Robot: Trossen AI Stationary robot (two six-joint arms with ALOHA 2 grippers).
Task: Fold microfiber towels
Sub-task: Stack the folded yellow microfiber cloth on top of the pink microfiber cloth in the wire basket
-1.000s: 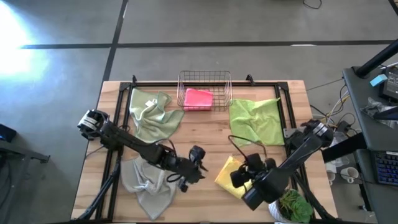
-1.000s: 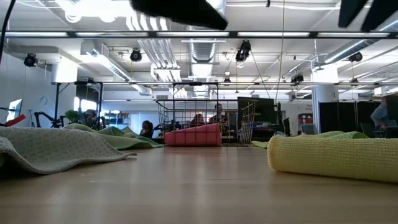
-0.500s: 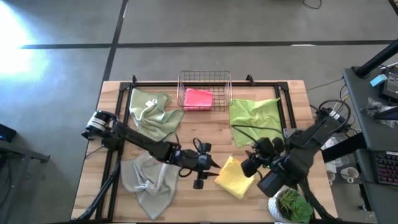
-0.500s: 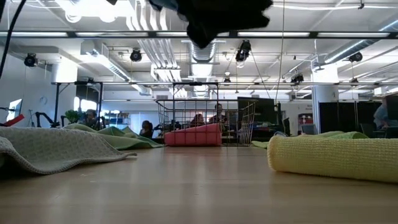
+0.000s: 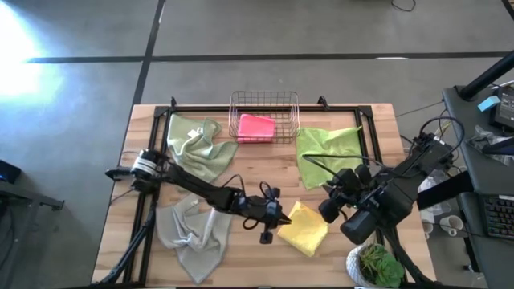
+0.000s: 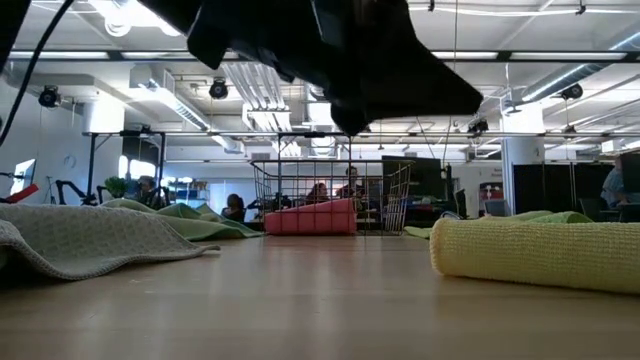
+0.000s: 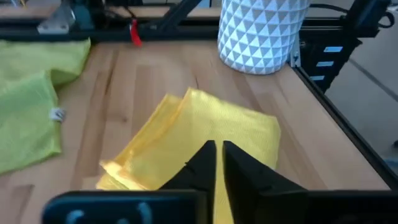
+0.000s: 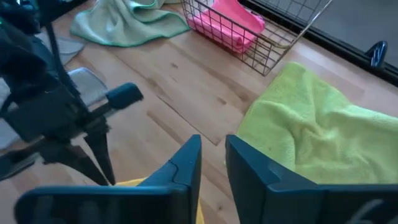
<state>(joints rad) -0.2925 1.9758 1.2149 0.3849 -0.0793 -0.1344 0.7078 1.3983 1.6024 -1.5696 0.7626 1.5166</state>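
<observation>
A folded yellow towel [image 5: 305,230] [image 7: 211,121] lies flat on the table near the front right. My left gripper [image 5: 279,217] [image 7: 217,163] hangs shut just above its left edge, clear of the table in the low view [image 6: 348,120]. My right gripper [image 5: 328,210] [image 8: 213,158] hovers higher, to the right of the yellow towel, open by a narrow gap with nothing in it. A lime green towel [image 5: 331,155] lies crumpled at the back right, a pale sage towel [image 5: 197,148] at the back left, and a grey-beige towel [image 5: 193,237] at the front left. A pink towel [image 5: 257,127] lies folded in the wire basket [image 5: 265,100].
A white patterned pot [image 7: 261,31] with a green plant [image 5: 373,265] stands at the front right corner, close to the yellow towel. Black rails [image 5: 152,144] run along the table's left, right and far sides. Bare wood shows at the middle [image 5: 265,172].
My left gripper has travelled toward the table's right edge and sunk, reaching the yellow towel's left edge. My right gripper has risen off the yellow towel and moved a little toward the far side. The towel has stayed where it was.
</observation>
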